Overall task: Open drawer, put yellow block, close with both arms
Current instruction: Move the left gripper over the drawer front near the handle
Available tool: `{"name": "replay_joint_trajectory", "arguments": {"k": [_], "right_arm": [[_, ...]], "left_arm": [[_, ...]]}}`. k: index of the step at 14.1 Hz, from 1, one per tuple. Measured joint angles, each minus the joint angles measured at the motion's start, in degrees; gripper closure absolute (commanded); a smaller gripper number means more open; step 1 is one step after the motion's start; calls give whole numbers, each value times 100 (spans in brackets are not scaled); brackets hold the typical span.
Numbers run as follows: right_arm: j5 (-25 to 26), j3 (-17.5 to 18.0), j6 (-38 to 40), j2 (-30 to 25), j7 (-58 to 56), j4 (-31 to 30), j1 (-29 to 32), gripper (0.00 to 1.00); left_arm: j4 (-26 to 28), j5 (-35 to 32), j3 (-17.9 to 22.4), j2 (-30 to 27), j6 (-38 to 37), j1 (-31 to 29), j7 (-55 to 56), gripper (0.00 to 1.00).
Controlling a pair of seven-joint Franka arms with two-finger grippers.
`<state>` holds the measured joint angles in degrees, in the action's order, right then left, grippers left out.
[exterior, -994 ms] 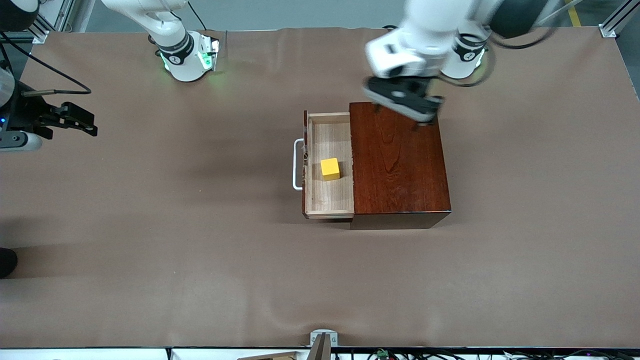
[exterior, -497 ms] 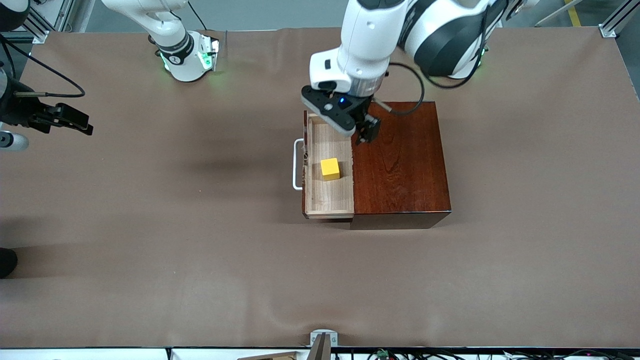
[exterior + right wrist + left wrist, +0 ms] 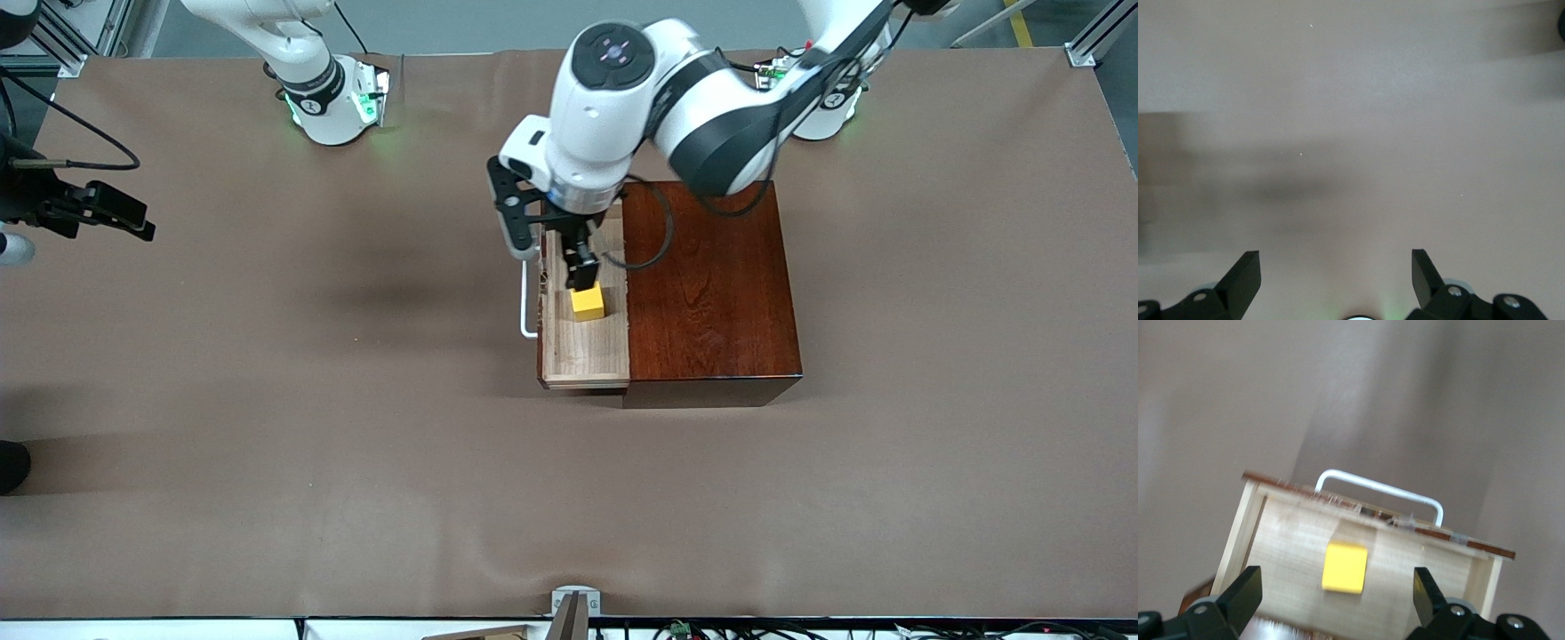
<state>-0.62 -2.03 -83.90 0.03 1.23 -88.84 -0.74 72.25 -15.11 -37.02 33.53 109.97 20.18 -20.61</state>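
The drawer [image 3: 584,347] stood pulled out of its dark wooden box [image 3: 711,293], the yellow block [image 3: 588,302] resting inside. My left gripper [image 3: 569,253] hung above it, fingers spread, empty. My right gripper [image 3: 1331,280] waited at the table's [image 3: 267,400] edge, released.

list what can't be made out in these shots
- Drawer: the end nearest the bases is covered by the left gripper in the front view.
- Block: front view, a finger hides its upper edge, so contact is unclear.
- Right gripper: its arm is cut off at the front view's edge.
- Handle: partly hidden in the front view.
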Motion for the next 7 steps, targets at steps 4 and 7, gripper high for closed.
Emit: {"name": "replay_joint_trajectory", "arguments": {"k": [4, 7], "right_arm": [[-3, -4, 136, -24, -161, 181, 0, 0], [-27, -14, 137, -23, -164, 241, 4, 0]], "left_arm": [[-68, -2, 137, 478, 872, 311, -187, 0], [-106, -4, 327, 822, 1412, 372, -216, 0]]}}
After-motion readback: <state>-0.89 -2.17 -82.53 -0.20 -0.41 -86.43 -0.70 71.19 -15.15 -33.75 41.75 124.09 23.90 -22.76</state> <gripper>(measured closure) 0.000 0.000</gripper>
